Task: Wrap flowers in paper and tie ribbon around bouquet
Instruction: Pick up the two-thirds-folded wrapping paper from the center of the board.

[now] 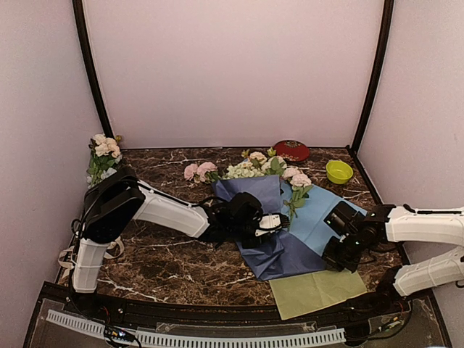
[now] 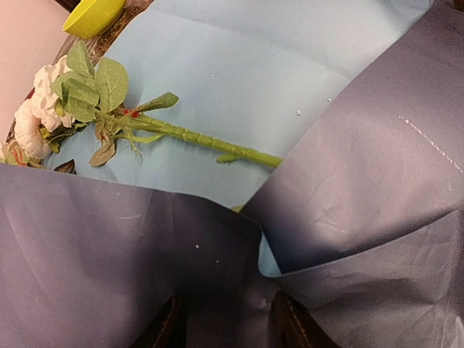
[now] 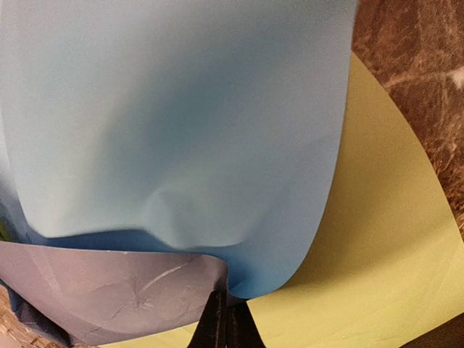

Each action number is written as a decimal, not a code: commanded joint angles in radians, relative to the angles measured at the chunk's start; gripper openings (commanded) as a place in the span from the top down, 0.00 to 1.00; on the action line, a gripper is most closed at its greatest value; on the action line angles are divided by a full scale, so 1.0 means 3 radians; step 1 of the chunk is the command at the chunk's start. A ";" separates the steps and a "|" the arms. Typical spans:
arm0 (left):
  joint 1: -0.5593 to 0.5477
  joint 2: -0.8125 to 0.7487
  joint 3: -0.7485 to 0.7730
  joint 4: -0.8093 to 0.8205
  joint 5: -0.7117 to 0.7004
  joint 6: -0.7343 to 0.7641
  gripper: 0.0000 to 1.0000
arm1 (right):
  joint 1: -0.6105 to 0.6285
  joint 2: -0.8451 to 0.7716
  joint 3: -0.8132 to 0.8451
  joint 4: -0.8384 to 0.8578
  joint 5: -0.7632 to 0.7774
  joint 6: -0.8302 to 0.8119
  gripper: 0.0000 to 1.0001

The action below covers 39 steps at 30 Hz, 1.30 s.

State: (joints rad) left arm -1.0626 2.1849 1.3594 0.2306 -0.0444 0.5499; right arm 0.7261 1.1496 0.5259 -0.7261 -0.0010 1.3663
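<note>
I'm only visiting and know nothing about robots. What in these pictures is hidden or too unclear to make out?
- The left hand: in the left wrist view its dark fingertips blend into the dark paper, so its grip is unclear.
- The flowers: stem ends hidden under the folded paper, top and left wrist views.
- The ribbon: partly hidden behind the left arm in the top view.
- The red object at the back: too small in the top view to identify.
</note>
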 commanded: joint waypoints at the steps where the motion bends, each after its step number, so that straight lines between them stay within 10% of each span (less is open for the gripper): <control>1: -0.0058 0.0029 -0.0015 -0.0134 0.0022 0.0055 0.57 | -0.0025 -0.0140 0.0061 -0.0022 0.0242 -0.0001 1.00; 26: -0.0058 0.0304 0.0067 -0.0120 0.0017 0.0060 0.56 | 0.0750 0.0109 0.1211 -0.0650 0.1133 -0.0560 1.00; 39: -0.0022 0.0356 0.0061 -0.0139 0.0105 -0.0093 0.56 | 0.1466 0.0146 0.1364 0.0025 0.1346 -0.1037 0.97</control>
State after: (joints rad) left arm -1.0695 2.2314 1.3926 0.2886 -0.0410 0.5407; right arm 1.1416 1.2587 0.9737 -0.8391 0.3767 1.0992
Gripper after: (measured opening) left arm 0.443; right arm 0.004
